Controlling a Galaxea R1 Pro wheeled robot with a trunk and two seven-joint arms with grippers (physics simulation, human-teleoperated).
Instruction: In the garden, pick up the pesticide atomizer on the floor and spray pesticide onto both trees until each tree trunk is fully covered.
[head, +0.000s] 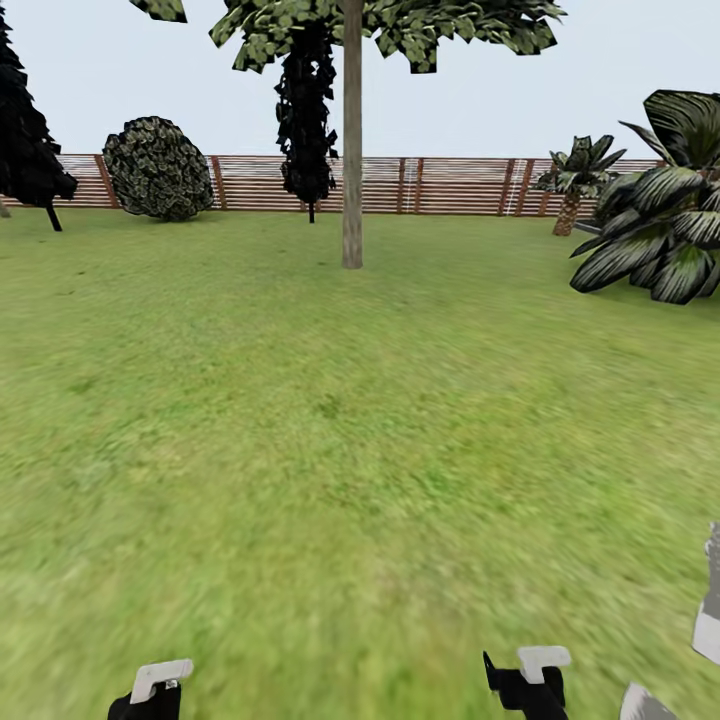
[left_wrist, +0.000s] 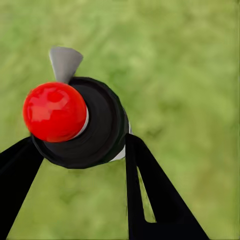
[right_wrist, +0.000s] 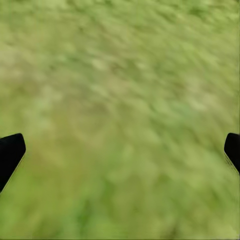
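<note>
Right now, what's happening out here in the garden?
The robot is on the lawn facing a tree trunk some way ahead, with the fence behind it. Its left gripper is shut on the pesticide atomizer, red top toward the camera. The right gripper is open over grass.

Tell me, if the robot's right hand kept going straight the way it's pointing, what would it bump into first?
Probably just the grass. Its two black fingers are spread wide apart, and between them there is green lawn ahead and nothing else. How far off the ground lies is hard to tell.
</note>
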